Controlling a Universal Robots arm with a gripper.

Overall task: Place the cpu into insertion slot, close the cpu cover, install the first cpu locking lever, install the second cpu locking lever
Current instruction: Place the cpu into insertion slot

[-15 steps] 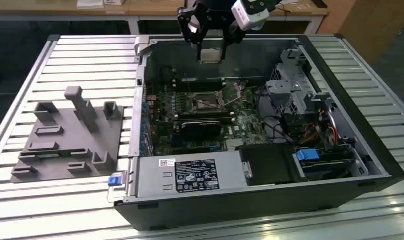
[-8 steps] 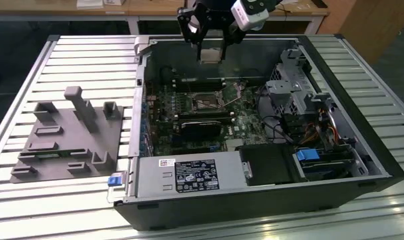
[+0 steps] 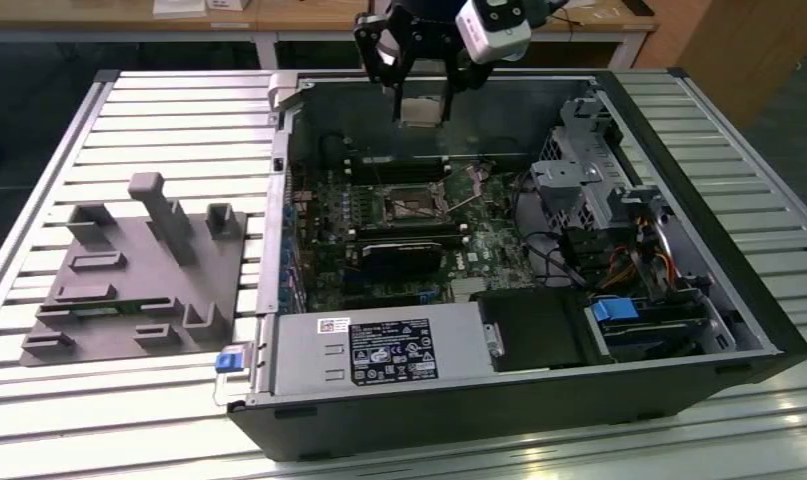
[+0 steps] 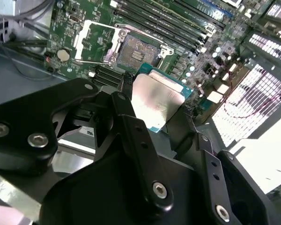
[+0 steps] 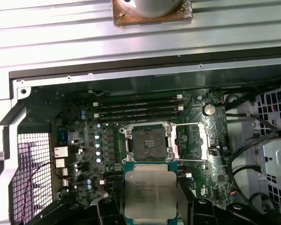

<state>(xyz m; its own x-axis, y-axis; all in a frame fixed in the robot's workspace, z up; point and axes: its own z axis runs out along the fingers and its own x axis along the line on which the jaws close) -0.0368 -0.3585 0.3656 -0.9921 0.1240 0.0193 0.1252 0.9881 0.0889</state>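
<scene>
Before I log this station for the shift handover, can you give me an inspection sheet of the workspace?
Surface: slatted metal table, open computer case lying on it.
Job's things: cpu held over the case, not in the empty socket; cpu cover appears swung open.
Clutter: grey moulded fixture at the exterior view's left of the case.
Claw: claw shut on the cpu.
Cables: bundle inside the case, at the exterior view's right.
Surroundings: wooden bench behind the table.
</scene>
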